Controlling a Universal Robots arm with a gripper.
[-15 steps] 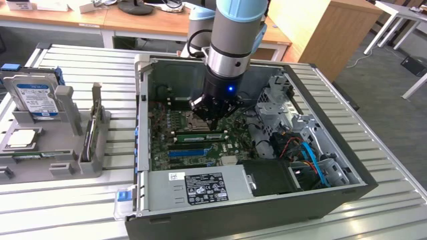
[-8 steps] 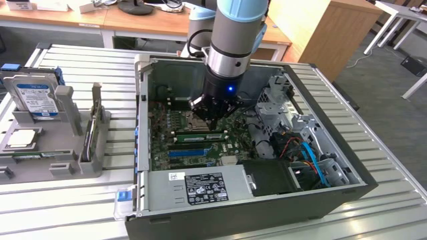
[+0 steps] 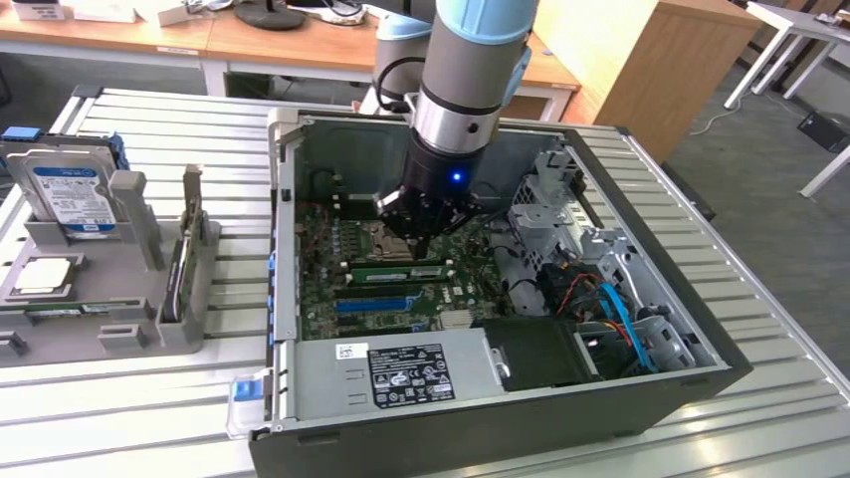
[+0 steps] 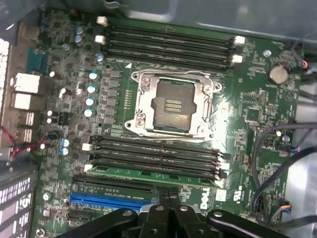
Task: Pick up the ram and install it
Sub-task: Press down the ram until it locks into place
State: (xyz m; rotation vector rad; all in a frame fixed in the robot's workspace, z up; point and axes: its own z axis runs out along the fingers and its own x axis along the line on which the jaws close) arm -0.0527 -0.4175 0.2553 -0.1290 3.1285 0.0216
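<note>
Nearest in the exterior view: a black power supply with a labelled silver cover, at the front edge of the open computer case. Behind it, the motherboard, partly screened by the arm. Comes straight down into the case, wrist vertical, blue light lit. Hides the processor socket area under the gripper. Just below the fingertips, the ram, a green strip lying along a slot. Off to the exterior view's left, a grey holder with a hard drive, cut off by the frame edge.

Nearest in the wrist view: the gripper, black fingers pressed together with no gap, clenched on nothing. Points at the ram, seated lengthwise in the slot of the lower bank closest to the fingers. Contact with its edge hard to make out. Beyond, the empty processor socket, lid frame closed around it.
</note>
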